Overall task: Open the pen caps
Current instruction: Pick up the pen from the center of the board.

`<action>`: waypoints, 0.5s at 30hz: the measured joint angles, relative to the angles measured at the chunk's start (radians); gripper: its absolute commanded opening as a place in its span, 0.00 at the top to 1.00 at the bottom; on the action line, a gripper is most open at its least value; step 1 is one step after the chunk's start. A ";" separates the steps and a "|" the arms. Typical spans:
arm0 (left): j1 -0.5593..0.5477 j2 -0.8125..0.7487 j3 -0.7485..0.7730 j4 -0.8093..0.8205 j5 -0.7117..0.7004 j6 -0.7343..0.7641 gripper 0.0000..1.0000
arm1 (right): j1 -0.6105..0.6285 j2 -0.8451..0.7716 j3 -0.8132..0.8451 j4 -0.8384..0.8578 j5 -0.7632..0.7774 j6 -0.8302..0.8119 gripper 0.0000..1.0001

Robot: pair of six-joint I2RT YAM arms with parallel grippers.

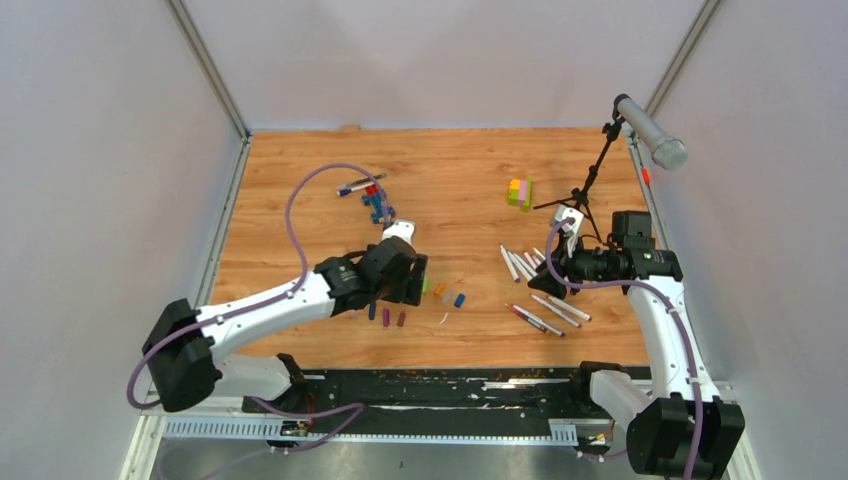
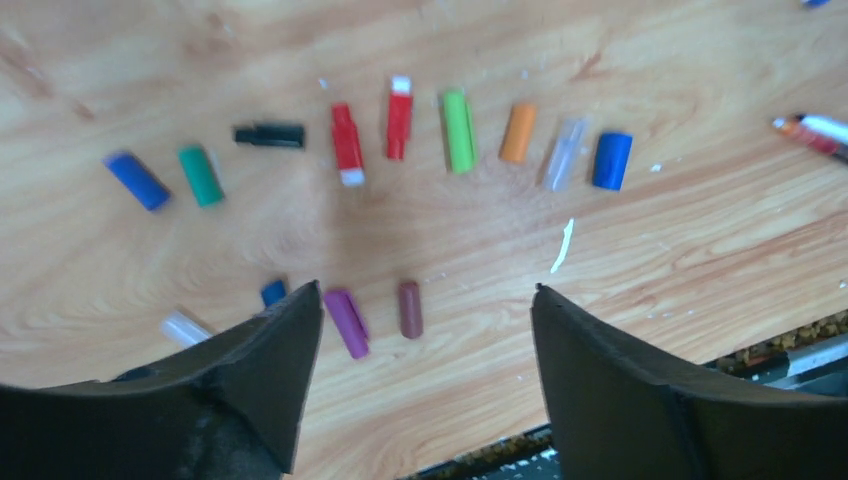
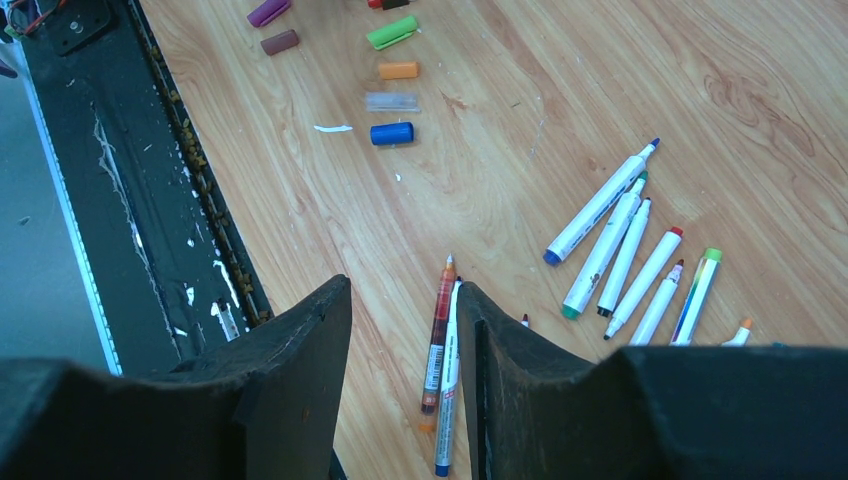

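Several loose pen caps lie in a row on the wood in the left wrist view, among them a black cap, two red ones, a green cap, an orange cap and a blue cap. My left gripper hangs open above a purple cap and a brown cap, holding nothing. Uncapped white pens lie in a loose group on the right. My right gripper stands open over two more pens lying on the table.
A blue-and-red toy brick figure and a pen lie at the back left. A yellow-green-pink block stack and a black microphone stand are at the back right. A black rail runs along the table's near edge.
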 measured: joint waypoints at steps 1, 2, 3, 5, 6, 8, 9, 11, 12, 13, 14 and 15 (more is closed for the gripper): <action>0.011 -0.027 0.000 0.007 -0.005 0.018 0.05 | 0.000 0.000 0.000 0.000 0.000 -0.001 0.56; 0.029 -0.056 0.000 0.016 -0.011 0.035 0.01 | 0.000 0.000 0.000 0.000 0.000 -0.002 0.56; 0.050 -0.081 0.000 0.026 -0.017 0.053 0.00 | 0.000 0.000 0.000 0.000 0.000 -0.002 0.56; 0.101 -0.126 -0.001 0.053 -0.026 0.088 0.00 | 0.000 0.000 0.000 0.000 0.000 -0.002 0.56; 0.124 -0.143 -0.001 0.072 -0.026 0.108 0.00 | 0.000 0.000 0.000 0.000 0.000 -0.002 0.56; 0.191 -0.184 -0.002 0.099 -0.021 0.134 0.00 | 0.000 0.000 0.000 0.000 0.000 -0.002 0.56; 0.232 -0.202 -0.002 0.122 -0.008 0.153 0.00 | 0.000 0.000 0.000 0.000 0.000 -0.002 0.56; 0.315 -0.225 -0.002 0.169 0.025 0.187 0.00 | 0.000 0.000 0.000 0.000 0.000 -0.002 0.56; 0.356 -0.230 -0.002 0.192 0.044 0.206 0.00 | 0.000 0.000 0.000 0.000 0.000 -0.002 0.56; 0.392 -0.230 -0.002 0.212 0.067 0.224 0.00 | 0.000 0.000 0.000 0.000 0.000 -0.002 0.56; 0.436 -0.226 -0.001 0.234 0.095 0.248 0.00 | 0.000 0.000 0.000 0.000 0.000 -0.002 0.56; 0.470 -0.216 0.002 0.247 0.118 0.270 0.00 | 0.000 0.000 0.000 0.000 0.000 -0.003 0.56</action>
